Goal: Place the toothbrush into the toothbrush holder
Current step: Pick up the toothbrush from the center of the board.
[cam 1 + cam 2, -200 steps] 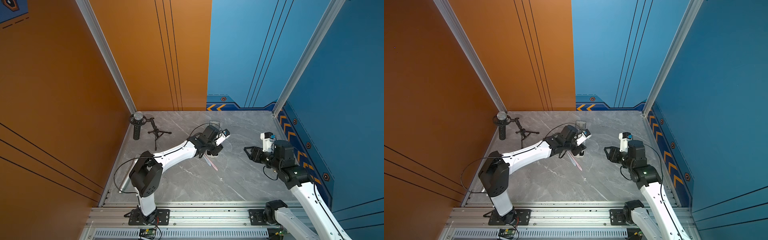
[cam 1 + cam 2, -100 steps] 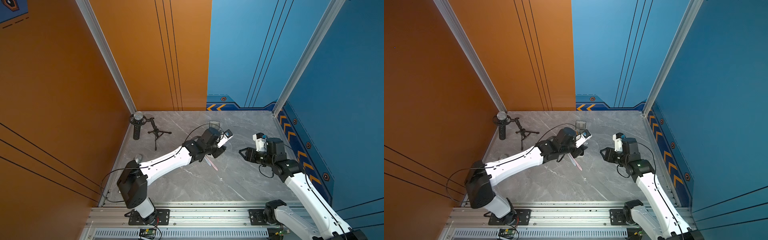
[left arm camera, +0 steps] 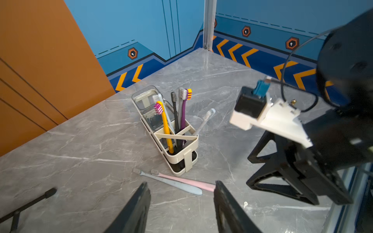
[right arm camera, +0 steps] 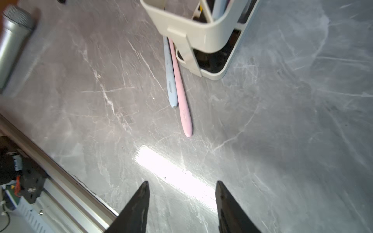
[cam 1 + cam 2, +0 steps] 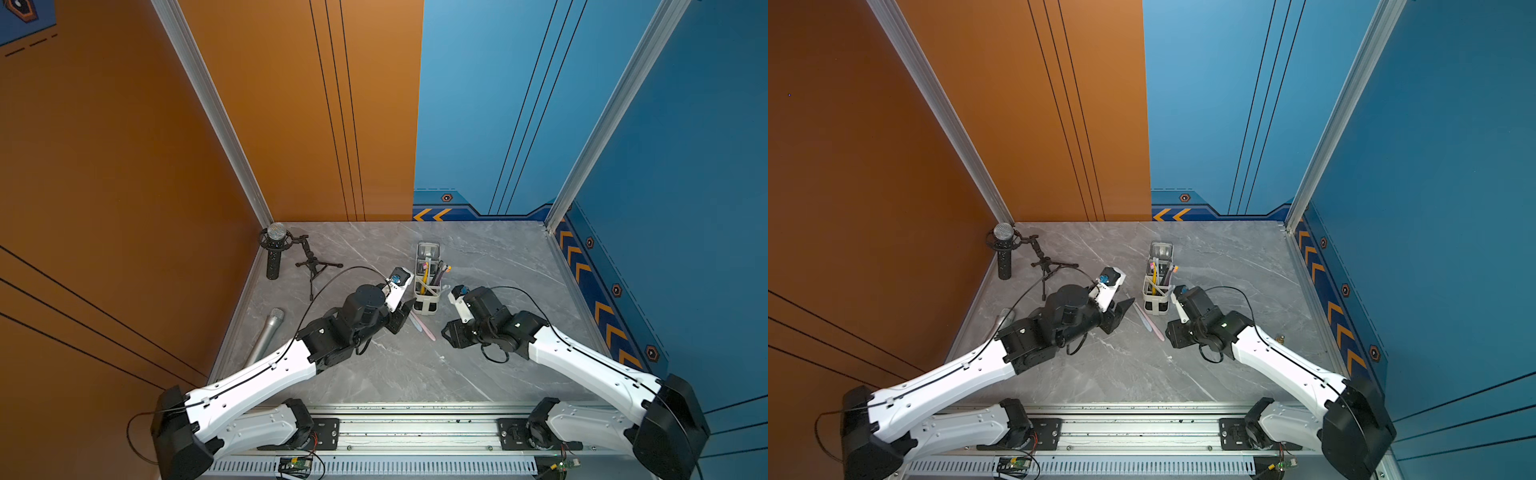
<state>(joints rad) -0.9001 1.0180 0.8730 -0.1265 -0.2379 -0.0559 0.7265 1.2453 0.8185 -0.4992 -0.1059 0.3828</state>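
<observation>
The white toothbrush holder (image 5: 428,297) (image 5: 1158,300) (image 3: 181,159) (image 4: 193,30) stands mid-table, with several brushes upright in its near end. Two toothbrushes lie side by side on the table at its near end: a pink toothbrush (image 5: 428,331) (image 3: 189,181) (image 4: 182,96) and a light blue toothbrush (image 5: 415,322) (image 3: 173,183) (image 4: 169,76). My left gripper (image 5: 401,316) (image 5: 1122,313) (image 3: 181,184) hangs open and empty just left of them. On their right, my right gripper (image 5: 451,332) (image 5: 1173,336) (image 4: 181,182) (image 3: 251,171) is open and empty, low over bare table.
A microphone on a small black tripod (image 5: 276,249) stands at the back left. A silver microphone (image 5: 266,332) lies along the left edge. A metal rail (image 5: 415,428) runs along the table's front edge, where both arms are mounted.
My left gripper has drawn back toward the near left, uncovering the holder. My right gripper has moved left toward the brushes on the table.
</observation>
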